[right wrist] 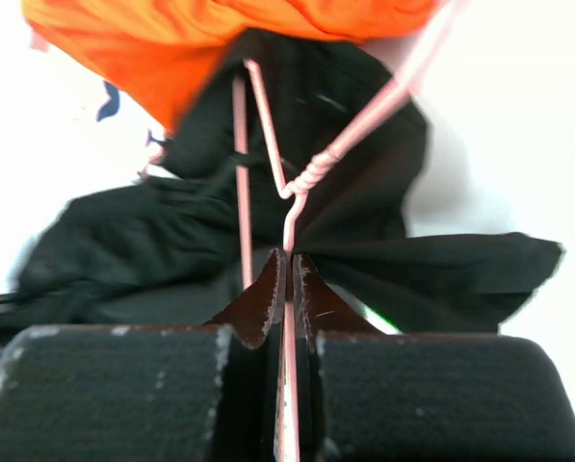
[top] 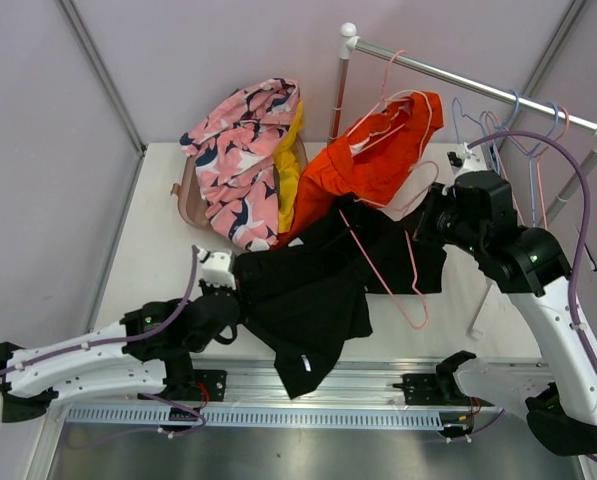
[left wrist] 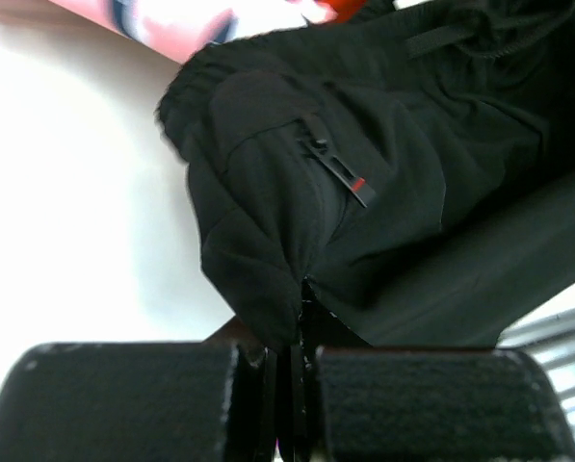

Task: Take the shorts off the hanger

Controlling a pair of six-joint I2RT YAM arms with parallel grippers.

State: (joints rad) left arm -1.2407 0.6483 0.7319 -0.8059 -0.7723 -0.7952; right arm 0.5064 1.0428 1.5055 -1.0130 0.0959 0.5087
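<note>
Fingers of the left gripper (left wrist: 289, 371) are pinched tight on a fold of the plain black cloth shorts (top: 308, 290), near the zipped pocket. The right gripper (right wrist: 289, 279) is clamped shut on the thin pink wire hanger (right wrist: 306, 178) just below its twisted neck. The black shorts are held up above the white table (top: 158, 230) between the two arms, one leg hanging over the near edge. The bright orange shorts (top: 378, 150) are bunched at their far side, and the pink patterned shorts (top: 240, 150) lie heaped far left.
</note>
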